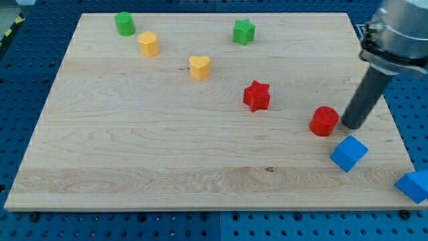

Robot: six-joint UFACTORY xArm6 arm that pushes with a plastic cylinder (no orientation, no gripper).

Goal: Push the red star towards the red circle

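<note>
Blocks on wooden board (134, 134): two red, two yellow, two green, two blue.
Red star (256, 96) right of centre, no clear long axis; red circle (324, 121) nearer right edge. Tip (351, 125) just right of circle, contact unclear. No claw, bare rod only. No writing legible.

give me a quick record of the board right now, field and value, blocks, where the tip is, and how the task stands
tip: my tip at the view's right, just right of the red circle
target block: red star, left of and above the circle, apart from it
green blocks: cylinder, star, near the view's top
yellow blocks: pentagon-like block, heart
blue blocks: cube, another at the board's right edge
task status: star not yet at circle
</note>
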